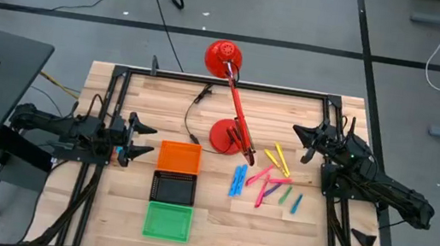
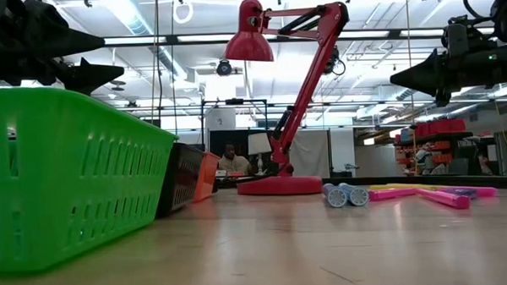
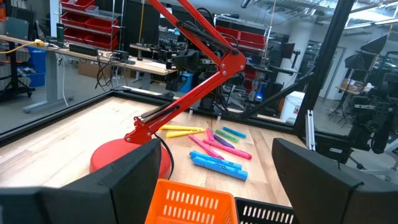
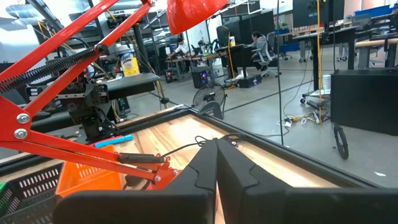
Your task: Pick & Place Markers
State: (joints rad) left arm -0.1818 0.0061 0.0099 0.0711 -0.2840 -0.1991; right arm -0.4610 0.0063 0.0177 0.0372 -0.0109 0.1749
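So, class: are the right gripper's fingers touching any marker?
Apart. The high view shows the right gripper raised beside the lamp, with bare table between it and the markers.

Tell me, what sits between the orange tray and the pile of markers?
Seen from above, the lamp's round red base and slanting arm stand between the orange tray and the markers; otherwise just its black cable and bare table.

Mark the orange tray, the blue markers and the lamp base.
Orange tray [image 1: 179, 157]: high view, centre of its floor.
Blue markers [image 1: 238, 180]: high view, middle of the pair.
Lamp base [image 1: 224, 135]: high view, left of centre on the disc.
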